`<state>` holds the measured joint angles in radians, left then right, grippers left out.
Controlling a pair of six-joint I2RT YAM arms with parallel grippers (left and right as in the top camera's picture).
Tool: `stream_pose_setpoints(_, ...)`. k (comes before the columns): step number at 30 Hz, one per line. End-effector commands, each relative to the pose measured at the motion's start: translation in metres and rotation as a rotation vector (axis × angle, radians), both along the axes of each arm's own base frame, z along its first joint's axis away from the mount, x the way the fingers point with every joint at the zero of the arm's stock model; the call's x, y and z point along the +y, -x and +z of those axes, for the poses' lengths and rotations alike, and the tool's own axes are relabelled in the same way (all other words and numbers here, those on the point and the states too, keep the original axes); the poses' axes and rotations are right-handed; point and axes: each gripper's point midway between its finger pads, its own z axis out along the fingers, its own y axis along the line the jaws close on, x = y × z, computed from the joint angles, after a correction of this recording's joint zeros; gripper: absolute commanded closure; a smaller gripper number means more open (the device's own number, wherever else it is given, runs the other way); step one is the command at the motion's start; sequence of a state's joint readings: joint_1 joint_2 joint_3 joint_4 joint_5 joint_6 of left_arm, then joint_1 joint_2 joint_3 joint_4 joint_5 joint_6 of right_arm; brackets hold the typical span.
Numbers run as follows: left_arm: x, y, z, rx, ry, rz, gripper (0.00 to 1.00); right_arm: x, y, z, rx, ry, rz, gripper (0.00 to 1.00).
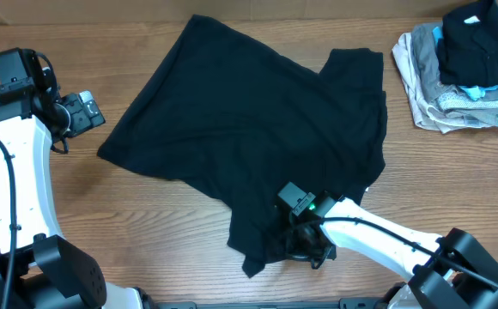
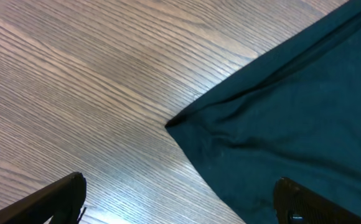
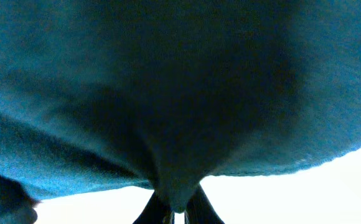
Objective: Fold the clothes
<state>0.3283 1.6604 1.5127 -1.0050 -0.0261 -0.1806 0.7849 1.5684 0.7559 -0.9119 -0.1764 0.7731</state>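
T-shirt (image 1: 249,112) flat on table (image 1: 146,215); right pincer (image 3: 175,211) pinching it.

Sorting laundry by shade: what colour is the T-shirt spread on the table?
Plain dark teal T-shirt, no pattern; clearest in the left wrist view.

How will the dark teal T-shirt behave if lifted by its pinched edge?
Probably floppy: the dark teal T-shirt lies wrinkled and puckers where the right gripper pinches it. Probably drags across the table when pulled, since most lies flat there.
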Motion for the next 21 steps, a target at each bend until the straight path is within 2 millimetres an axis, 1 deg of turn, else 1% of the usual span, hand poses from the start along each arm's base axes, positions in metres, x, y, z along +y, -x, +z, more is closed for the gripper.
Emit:
stream_pose_setpoints(1, -0.006, 0.002, -0.004, 0.015, 0.016, -0.006, 0.02, -0.022, -0.002, -0.002, 0.038, 0.071, -0.131, 0.96)
stream_pose_setpoints(5, -0.007, 0.004, -0.005, 0.028, 0.019, -0.007, 0.02, -0.038, -0.007, 0.0, 0.081, 0.086, -0.232, 0.96)
stream_pose_setpoints(11, -0.01, 0.014, -0.009, 0.073, 0.026, -0.027, 0.0, -0.058, -0.03, 0.002, 0.077, 0.035, -0.307, 0.96)
stream_pose_setpoints(14, -0.012, 0.021, -0.011, 0.102, 0.03, -0.037, 0.0, -0.073, -0.041, 0.002, 0.074, 0.021, -0.37, 0.96)
stream_pose_setpoints(20, -0.012, 0.033, -0.015, 0.154, 0.033, -0.031, 0.0, -0.11, -0.061, 0.003, 0.056, -0.018, -0.466, 0.96)
stream_pose_setpoints(21, -0.013, 0.034, -0.016, 0.16, 0.034, -0.031, 0.0, -0.113, -0.064, 0.004, 0.051, -0.035, -0.47, 0.96)
